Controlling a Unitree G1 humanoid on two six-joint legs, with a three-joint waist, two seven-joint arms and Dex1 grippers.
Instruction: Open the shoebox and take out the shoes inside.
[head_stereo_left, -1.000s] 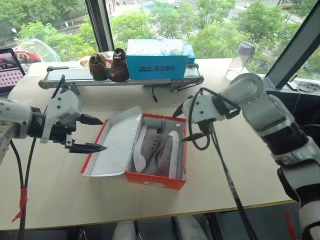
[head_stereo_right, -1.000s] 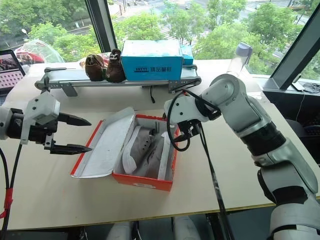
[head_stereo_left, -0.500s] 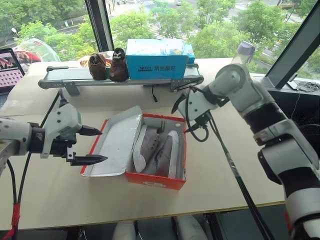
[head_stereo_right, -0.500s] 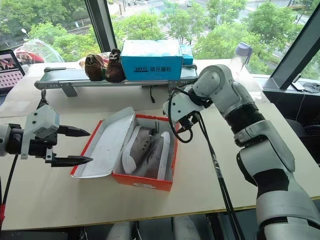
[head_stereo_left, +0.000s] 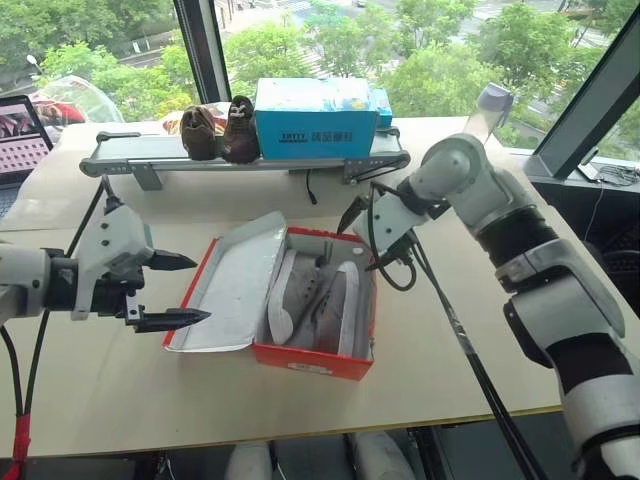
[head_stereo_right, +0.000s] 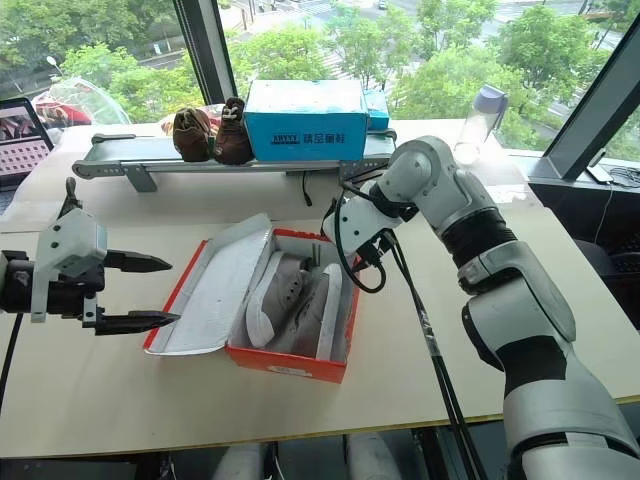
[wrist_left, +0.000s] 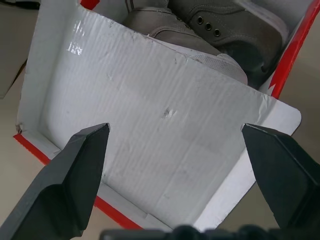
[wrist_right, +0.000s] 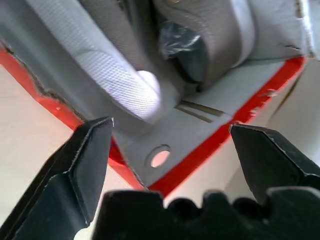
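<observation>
Left claw (head_stereo_left: 172, 290): fingers spread wide, empty, hovering just beside the outer edge of the lid. Right claw (head_stereo_left: 361, 240): fingers spread wide, empty, angled down over the far right corner of the box, not touching it. Shoebox (head_stereo_left: 312, 359): red, white inside, near the middle of the table (head_stereo_left: 120, 390), lid (head_stereo_left: 225, 285) folded open toward the left claw. Shoes (head_stereo_left: 315, 305): grey pair with white soles, lying on their sides inside the box. Far shelf (head_stereo_left: 150, 150): brown fuzzy shoes (head_stereo_left: 220, 130), blue box (head_stereo_left: 315, 118) beside them.
</observation>
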